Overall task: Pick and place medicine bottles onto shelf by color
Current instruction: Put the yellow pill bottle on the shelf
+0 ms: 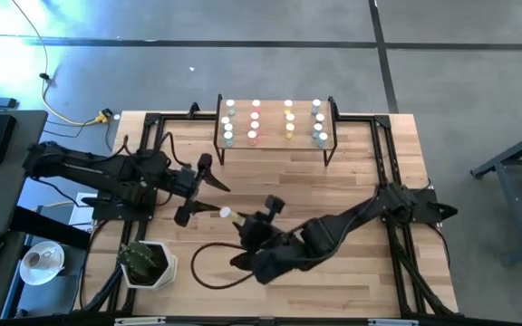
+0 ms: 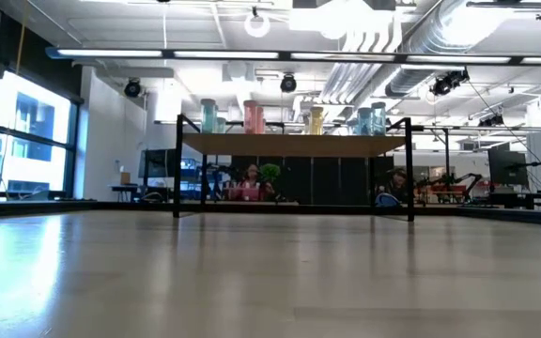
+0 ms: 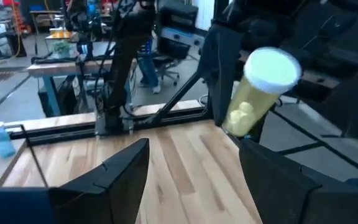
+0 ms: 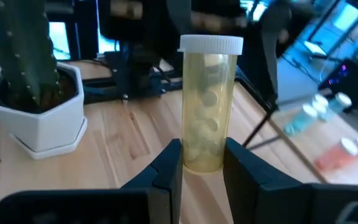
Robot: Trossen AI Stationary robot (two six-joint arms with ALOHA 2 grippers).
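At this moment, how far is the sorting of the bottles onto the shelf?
Mostly done: the shelf already carries four colour columns, green, pink, yellow and blue. In hand: the right gripper is shut on a yellow bottle over mid-table, facing the open left gripper. Left: placing that bottle with the yellow column.

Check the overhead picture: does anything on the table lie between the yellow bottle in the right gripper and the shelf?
Nothing visible does. The right gripper holds the yellow bottle mid-table; only bare tabletop lies before the shelf. The left gripper sits off to one side.
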